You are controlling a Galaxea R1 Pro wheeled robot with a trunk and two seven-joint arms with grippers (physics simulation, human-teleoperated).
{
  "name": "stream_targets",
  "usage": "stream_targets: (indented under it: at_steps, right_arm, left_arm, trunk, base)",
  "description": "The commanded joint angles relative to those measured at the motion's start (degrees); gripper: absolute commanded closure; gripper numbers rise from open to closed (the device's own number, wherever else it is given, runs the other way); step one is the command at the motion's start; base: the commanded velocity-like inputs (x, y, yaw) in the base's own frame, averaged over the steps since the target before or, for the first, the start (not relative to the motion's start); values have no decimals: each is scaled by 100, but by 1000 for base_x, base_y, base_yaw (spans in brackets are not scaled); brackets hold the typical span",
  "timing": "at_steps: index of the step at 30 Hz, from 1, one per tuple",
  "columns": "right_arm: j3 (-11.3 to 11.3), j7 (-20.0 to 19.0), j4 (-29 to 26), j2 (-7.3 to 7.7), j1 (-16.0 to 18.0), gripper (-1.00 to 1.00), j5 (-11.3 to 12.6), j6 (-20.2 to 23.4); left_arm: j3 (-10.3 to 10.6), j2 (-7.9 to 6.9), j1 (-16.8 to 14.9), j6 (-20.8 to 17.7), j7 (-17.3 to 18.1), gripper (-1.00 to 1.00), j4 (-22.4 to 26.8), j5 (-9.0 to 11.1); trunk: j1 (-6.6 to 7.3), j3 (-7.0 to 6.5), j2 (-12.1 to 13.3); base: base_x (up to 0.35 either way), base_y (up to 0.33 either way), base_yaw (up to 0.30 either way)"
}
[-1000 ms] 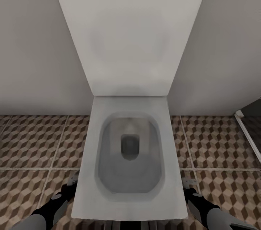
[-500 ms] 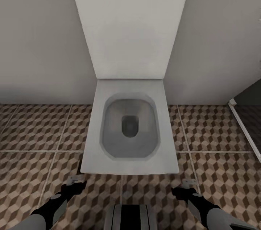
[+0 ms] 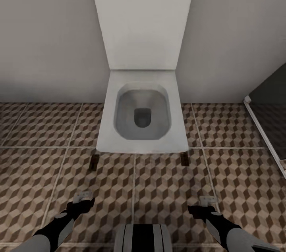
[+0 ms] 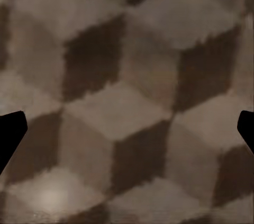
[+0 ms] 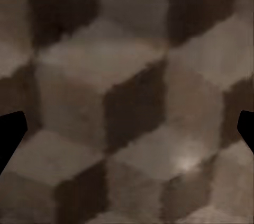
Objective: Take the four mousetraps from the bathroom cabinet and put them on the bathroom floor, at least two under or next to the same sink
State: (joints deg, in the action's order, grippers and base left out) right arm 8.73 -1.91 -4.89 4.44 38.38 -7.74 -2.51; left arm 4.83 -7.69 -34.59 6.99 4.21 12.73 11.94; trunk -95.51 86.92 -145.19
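**Facing the toilet, with two traps already on the floor**

The robot stands in front of a white toilet [image 3: 142,115] set against a pale wall [image 3: 43,37], with the bathroom floor [image 3: 159,184] spreading out on both sides of it. The cabinet does not show here, so I cannot say where it lies; I'd judge the work under way, with at least two of the four traps already set down; two must end up by a sink.

Two dark, flat little mousetraps [image 3: 93,162] lie on the tiles, one just off each front corner of the toilet.

The count: one toilet, two arms, two grippers. The left gripper [image 3: 82,195] and the right gripper [image 3: 207,200] hang low over the tiles, nearer the robot than the toilet. Both are spread wide and carry nothing; each wrist view shows dark fingertips [image 4: 9,134] far apart over bare pattern.

Beyond the toilet's right side runs a white frame [image 3: 265,137].
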Motion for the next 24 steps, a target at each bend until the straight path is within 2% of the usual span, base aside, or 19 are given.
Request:
stream_targets:
  at_steps: [1, 24]
  right_arm:
    - [50, -20, 6, 1, 3, -100, -59, -20]
    - [29, -20, 6, -3, 3, -100, -68, -38]
  left_arm:
    - [47, -4, -3, 22, 10, -100, -7, 60]
    - [53, -8, -3, 27, 21, -100, -16, 62]
  trunk:
    - [5, 3, -1]
    - [5, 3, -1]
  base:
    - [-343, 0, 0]
    - [-343, 0, 0]
